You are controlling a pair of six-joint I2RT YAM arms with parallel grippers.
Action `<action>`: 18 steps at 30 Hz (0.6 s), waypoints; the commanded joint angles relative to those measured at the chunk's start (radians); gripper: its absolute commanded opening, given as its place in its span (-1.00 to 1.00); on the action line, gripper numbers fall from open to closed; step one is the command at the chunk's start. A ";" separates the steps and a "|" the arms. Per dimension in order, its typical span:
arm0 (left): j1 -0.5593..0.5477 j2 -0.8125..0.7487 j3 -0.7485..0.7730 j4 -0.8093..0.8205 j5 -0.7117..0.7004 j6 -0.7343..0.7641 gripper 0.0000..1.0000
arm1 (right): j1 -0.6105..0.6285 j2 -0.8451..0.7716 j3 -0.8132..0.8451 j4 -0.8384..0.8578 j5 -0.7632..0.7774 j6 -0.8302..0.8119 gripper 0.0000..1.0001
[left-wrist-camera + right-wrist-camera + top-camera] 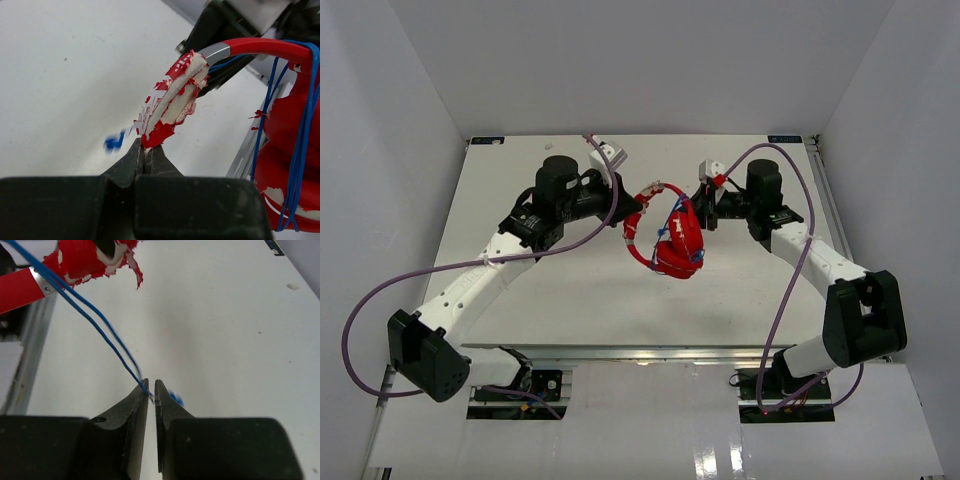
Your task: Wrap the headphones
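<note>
The red headphones (677, 240) hang in the air between my two grippers, cups folded together. Thin blue cable turns (299, 125) run round the red cups (287, 165). My left gripper (148, 148) is shut on the torn red-and-white headband padding (175, 100); it also shows in the top view (638, 208). My right gripper (151, 388) is almost closed, with the blue cable (90, 317) loose at its fingertips; in the top view it (706, 212) sits just right of the headphones. A blurred blue plug (175, 399) dangles behind the right fingertips and also shows in the left wrist view (115, 141).
Thick purple robot cables (610, 180) loop over both arms. The white table (550, 290) lies below, closed in by white walls on three sides. A metal rail (620, 350) runs along the near edge by the arm bases.
</note>
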 commanded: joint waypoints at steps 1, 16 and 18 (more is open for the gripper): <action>-0.032 -0.061 0.107 0.033 0.085 -0.089 -1.00 | -0.001 0.033 -0.009 0.374 -0.138 0.389 -0.55; -0.059 -0.057 0.217 -0.030 0.009 -0.144 -1.00 | 0.033 0.146 -0.102 1.105 -0.132 0.964 -0.05; -0.059 -0.049 0.223 -0.028 0.005 -0.144 -1.00 | 0.034 0.099 -0.150 1.046 -0.114 0.874 -0.04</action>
